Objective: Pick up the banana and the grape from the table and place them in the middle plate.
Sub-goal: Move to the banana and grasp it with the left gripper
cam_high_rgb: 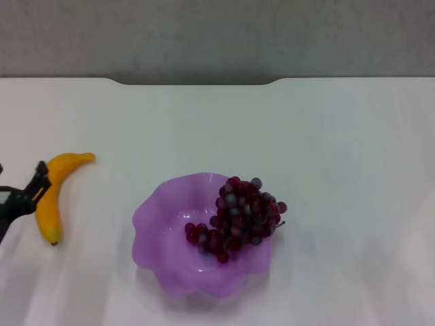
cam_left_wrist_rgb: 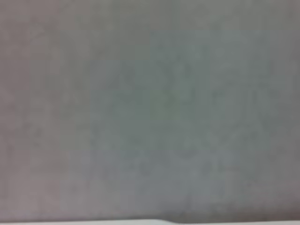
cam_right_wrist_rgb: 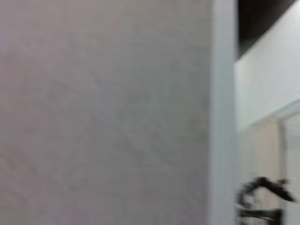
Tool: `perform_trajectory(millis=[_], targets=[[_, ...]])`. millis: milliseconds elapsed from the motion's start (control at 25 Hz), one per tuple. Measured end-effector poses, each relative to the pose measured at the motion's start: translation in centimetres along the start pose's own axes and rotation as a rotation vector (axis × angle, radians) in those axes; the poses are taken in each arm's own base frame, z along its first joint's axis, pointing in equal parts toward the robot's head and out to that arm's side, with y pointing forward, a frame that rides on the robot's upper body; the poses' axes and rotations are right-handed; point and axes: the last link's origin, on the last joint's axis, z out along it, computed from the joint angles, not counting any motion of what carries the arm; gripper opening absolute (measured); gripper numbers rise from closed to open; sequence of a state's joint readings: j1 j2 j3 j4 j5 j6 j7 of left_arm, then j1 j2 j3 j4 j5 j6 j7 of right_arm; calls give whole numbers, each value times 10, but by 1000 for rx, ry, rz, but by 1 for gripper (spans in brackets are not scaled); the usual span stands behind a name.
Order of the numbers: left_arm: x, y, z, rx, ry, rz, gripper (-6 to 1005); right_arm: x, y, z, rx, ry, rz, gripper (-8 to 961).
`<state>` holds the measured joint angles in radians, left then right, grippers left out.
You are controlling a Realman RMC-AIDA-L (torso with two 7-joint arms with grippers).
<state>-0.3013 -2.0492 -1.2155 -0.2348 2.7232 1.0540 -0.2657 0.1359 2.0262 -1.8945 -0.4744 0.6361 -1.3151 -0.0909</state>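
The banana (cam_high_rgb: 56, 193) lies on the white table (cam_high_rgb: 326, 136) at the left, yellow-orange, its dark tip toward me. The grape bunch (cam_high_rgb: 239, 216) rests inside the middle plate (cam_high_rgb: 163, 224), a translucent purple dish with a wavy rim, leaning on its right side. My left gripper (cam_high_rgb: 35, 190) is at the far left edge of the head view, well above the table, open, with one black fingertip (cam_high_rgb: 42, 175) overlapping the banana's left side. The banana is still on the table. My right gripper is out of view. The wrist views show mostly blurred wall.
The table's far edge has a notch (cam_high_rgb: 197, 81) with a grey wall behind it. The left wrist view shows plain grey wall (cam_left_wrist_rgb: 150, 112). The right wrist view shows a wall, a white post (cam_right_wrist_rgb: 222, 112) and a small dark shape (cam_right_wrist_rgb: 265, 199) that I cannot identify.
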Motion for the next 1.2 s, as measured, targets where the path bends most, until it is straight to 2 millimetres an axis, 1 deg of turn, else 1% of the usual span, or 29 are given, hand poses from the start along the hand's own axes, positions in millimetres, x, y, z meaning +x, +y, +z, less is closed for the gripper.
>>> perform_trajectory(millis=[80, 240, 360, 440, 520, 760, 920, 1000, 1200], targets=[[1, 5, 1, -21, 7, -3, 873, 6, -6, -11, 48, 23, -10, 0], [4, 18, 3, -66, 23, -23, 873, 15, -9, -26, 71, 81, 17, 0], [6, 25, 9, -81, 13, -31, 873, 16, -9, -27, 72, 87, 18, 0], [6, 24, 18, -64, -13, -39, 873, 17, -7, -27, 60, 94, 19, 0], [5, 20, 30, -27, -63, -52, 873, 18, -2, -25, 35, 101, 22, 0], [1, 8, 57, 61, -211, -43, 872, 18, 2, -24, 14, 96, 24, 0], [-2, 6, 63, 83, -262, 20, 872, 16, 7, -24, -9, 89, 29, 0], [-3, 5, 63, 91, -277, 55, 872, 16, 10, -24, -21, 87, 32, 0], [-8, 4, 61, 96, -306, 71, 873, 16, 11, -24, -29, 85, 30, 0]])
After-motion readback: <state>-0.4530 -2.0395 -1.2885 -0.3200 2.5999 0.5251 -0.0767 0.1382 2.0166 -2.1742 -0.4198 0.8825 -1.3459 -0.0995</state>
